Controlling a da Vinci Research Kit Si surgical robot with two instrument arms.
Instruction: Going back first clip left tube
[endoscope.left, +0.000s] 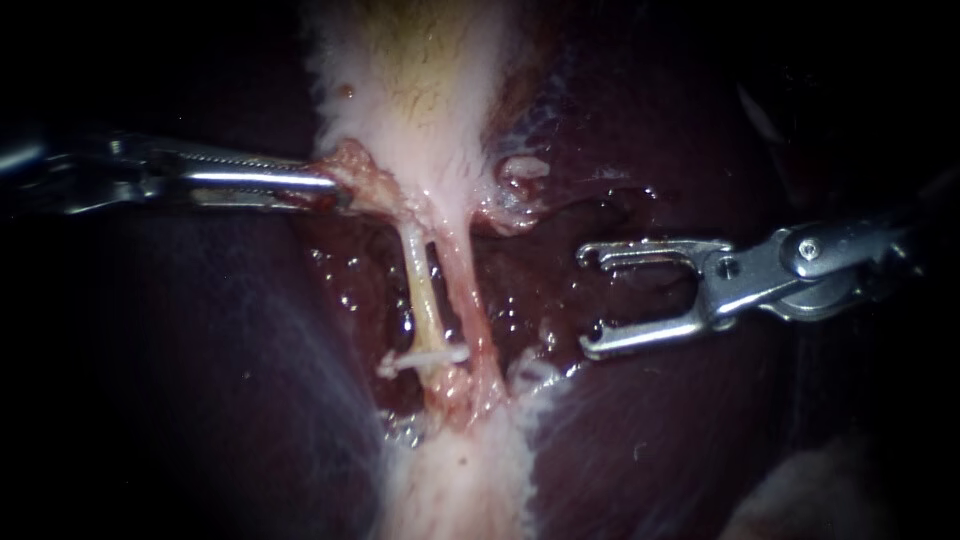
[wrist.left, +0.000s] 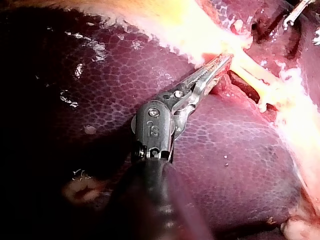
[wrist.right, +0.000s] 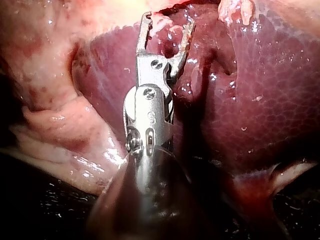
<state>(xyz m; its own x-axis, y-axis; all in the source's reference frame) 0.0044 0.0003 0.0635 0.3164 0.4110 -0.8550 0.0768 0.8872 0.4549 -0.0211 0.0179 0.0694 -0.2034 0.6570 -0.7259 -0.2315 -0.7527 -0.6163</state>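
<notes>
Left tube (endoscope.left: 424, 300): long axis upright, gallbladder (endoscope.left: 420, 90) down to 1 clip (endoscope.left: 425, 358) set crosswise at its lower end.
Left instrument (endoscope.left: 335, 185): jaws clamped on gallbladder edge.
Right instrument (endoscope.left: 590, 300): jaws wide apart, empty, over liver (endoscope.left: 650, 420).

Two instruments (endoscope.left: 335, 185) (endoscope.left: 588, 302), two tubes (endoscope.left: 425, 300) (endoscope.left: 462, 290), one clip (endoscope.left: 430, 357), one gallbladder (endoscope.left: 420, 80).

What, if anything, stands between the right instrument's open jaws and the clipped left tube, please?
The right tube does: it runs alongside the left tube, on the side facing the right instrument. Otherwise only wet liver spans the gap.
</notes>
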